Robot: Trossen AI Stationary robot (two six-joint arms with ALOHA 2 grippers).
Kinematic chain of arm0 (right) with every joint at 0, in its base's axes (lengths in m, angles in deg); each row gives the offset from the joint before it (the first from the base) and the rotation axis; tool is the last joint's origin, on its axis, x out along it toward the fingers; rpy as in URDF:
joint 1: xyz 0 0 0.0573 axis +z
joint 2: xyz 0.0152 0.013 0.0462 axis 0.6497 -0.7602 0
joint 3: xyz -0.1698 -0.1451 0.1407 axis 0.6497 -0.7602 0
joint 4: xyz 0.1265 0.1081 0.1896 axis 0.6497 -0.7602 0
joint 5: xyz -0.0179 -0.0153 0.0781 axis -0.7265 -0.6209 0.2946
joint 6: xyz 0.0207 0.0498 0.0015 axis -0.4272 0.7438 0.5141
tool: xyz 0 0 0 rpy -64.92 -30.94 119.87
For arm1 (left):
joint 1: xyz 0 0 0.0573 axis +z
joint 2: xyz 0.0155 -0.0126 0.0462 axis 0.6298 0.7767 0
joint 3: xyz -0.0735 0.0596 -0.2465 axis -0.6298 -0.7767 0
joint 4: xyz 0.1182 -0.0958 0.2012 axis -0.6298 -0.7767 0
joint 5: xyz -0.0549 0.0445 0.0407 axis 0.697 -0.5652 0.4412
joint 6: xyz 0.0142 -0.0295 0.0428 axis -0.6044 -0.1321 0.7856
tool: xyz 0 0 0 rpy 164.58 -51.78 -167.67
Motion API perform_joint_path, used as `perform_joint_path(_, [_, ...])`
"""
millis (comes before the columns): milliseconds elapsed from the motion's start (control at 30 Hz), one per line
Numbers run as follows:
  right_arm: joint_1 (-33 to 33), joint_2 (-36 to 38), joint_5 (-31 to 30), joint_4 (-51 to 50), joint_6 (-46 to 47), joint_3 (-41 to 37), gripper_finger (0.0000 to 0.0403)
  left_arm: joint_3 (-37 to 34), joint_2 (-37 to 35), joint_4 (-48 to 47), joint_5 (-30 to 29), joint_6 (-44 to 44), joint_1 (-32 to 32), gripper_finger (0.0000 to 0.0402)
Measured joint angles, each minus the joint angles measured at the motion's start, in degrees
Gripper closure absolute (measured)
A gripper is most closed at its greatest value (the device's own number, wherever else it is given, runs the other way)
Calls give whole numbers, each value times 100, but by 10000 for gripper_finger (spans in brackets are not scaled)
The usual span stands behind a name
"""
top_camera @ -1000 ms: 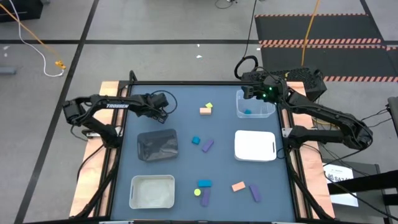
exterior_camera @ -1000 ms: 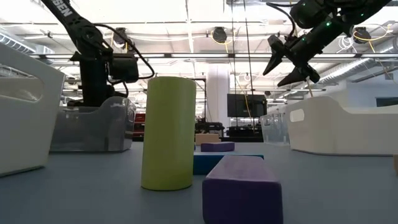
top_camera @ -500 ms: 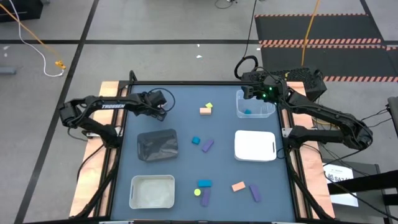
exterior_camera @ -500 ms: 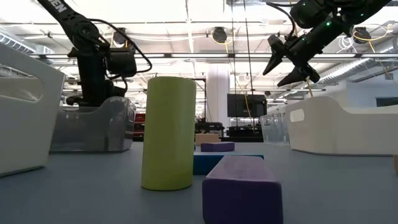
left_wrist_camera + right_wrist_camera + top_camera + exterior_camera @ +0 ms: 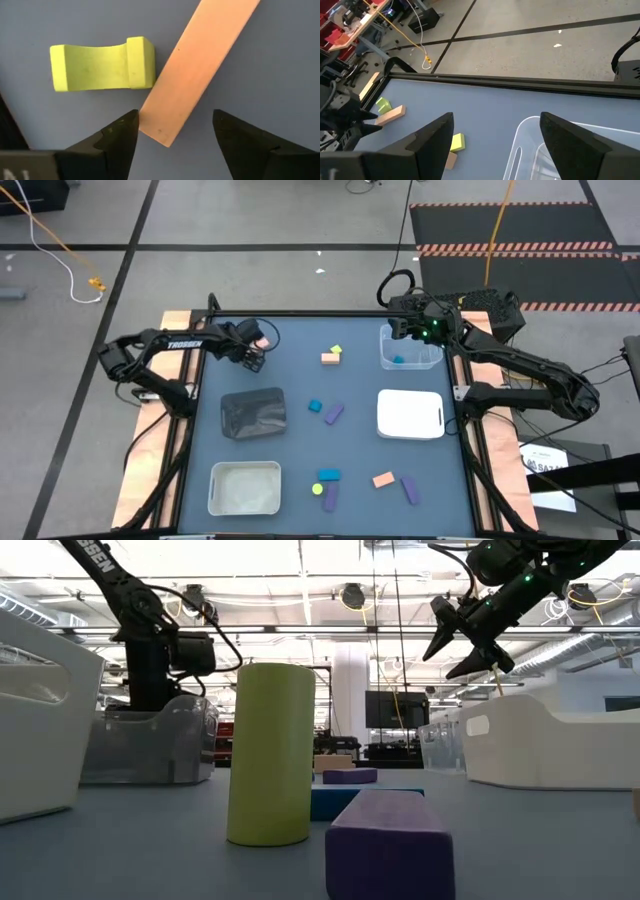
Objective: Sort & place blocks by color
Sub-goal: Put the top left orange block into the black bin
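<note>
Spread wide, the left gripper (image 5: 172,131) has its two dark fingers flanking the end of a salmon-tan bar (image 5: 197,67) — flat, matte, long and slanted across the blue-grey table (image 5: 280,60). Just beside the bar lies a yellow-green block (image 5: 100,66) with a scooped face and a raised end; whether they touch is unclear. From above, this gripper (image 5: 252,352) sits near the table's far left corner, its arm folded back at the elbow. The right gripper (image 5: 462,638) hangs parted and empty above the clear plastic bin (image 5: 410,350), which holds a small blue block (image 5: 398,360) — arm stretched in from the right edge.
</note>
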Motion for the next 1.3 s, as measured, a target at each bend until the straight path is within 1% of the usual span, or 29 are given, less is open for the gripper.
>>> perform_joint_path(167, [0, 0, 0, 9, -5, 1, 115, 0, 0, 107, 168, 251, 209, 143])
perform_joint_path(300, [0, 0, -22, 24, -17, 2, 115, -4, 13, 143, 604, 399, 353, 163])
perform_joint_path(500, [0, 0, -24, 24, -20, 2, 115, -4, 13, 163, 692, 395, 370, 208])
perform_joint_path(633, [0, 0, -24, 24, -22, 2, 115, -4, 13, 437, 615, 398, 374, 243])
perform_joint_path(733, [0, 0, -24, 24, -22, 2, 115, -4, 13, 594, 608, 371, 374, 279])
perform_joint_path(867, [0, 0, -24, 25, -22, 2, 115, -4, 9, 644, 611, 330, 372, 341])
perform_joint_path(1000, [0, 0, -24, 24, -24, 2, 115, 0, 4, 602, 693, 105, 372, 345])
perform_joint_path(1067, [0, 0, -24, 24, -42, 2, 115, 0, 2, 634, 951, -8, 373, 345])
perform_joint_path(1200, [0, 0, -24, 24, -48, 2, 115, -6, -48, 876, 1992, -422, 299, 345])
perform_joint_path(1300, [0, -2, -26, 24, -88, 2, 115, -11, -180, 1565, 2635, -696, 158, 345])
